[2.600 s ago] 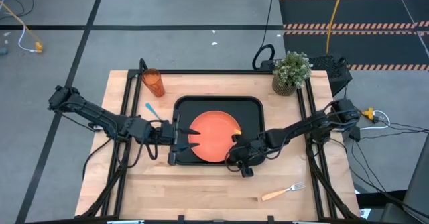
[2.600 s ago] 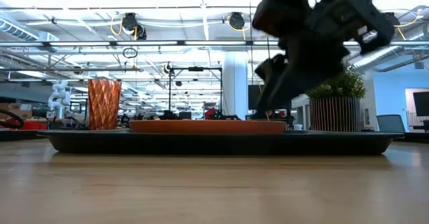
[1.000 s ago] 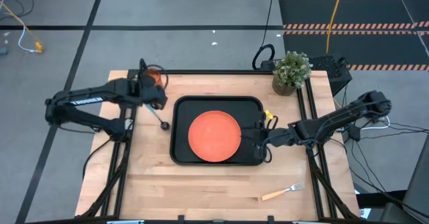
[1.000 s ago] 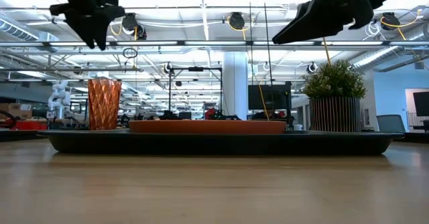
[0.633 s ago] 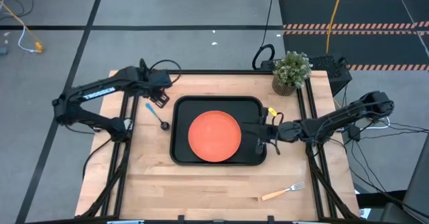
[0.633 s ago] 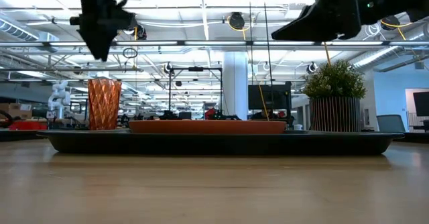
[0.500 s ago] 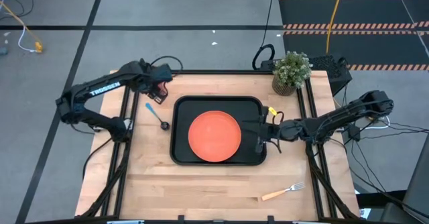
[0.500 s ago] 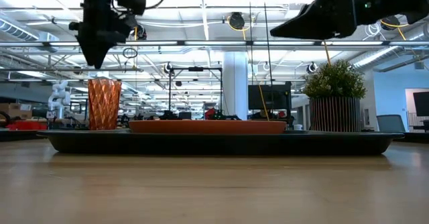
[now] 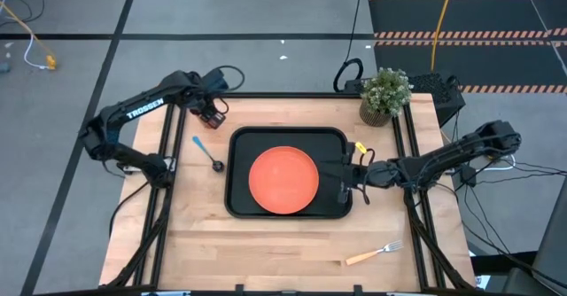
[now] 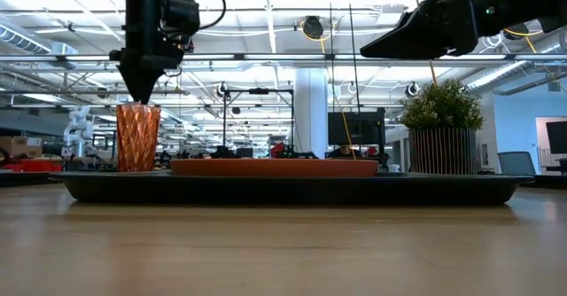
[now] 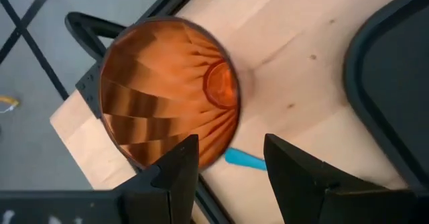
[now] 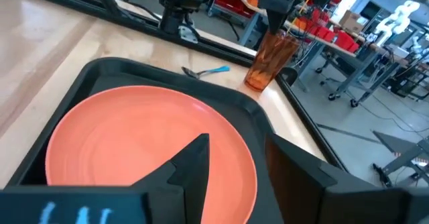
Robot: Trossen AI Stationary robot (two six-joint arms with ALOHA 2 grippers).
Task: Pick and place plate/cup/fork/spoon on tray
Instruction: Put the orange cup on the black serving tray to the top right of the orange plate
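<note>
The round flat orange plate (image 9: pixel 283 179) lies in the middle of the large black rectangular tray (image 9: pixel 240 142) with rounded corners and a low rim, at the centre of the light wooden desk (image 9: pixel 266 252). The small translucent ribbed amber cup (image 11: pixel 167 93) stands upright off the tray, near the desk's far left corner. The left pincer (image 9: pixel 211 115) hangs directly above the cup, its fingers (image 11: pixel 175 170) spread and pointing down at the rim, not touching it. The slim spoon with a bright blue handle (image 9: pixel 206 151) lies on the desk between cup and tray, just beside the tray's left edge. The right pincer (image 9: pixel 345 177) hovers over the tray's right rim, fingers parted, holding nothing. The fork with silver tines and a light tan handle (image 9: pixel 374 252) lies near the desk's front right, well apart from the tray. A potted green plant (image 9: pixel 384 95) stands at the far right corner
</note>
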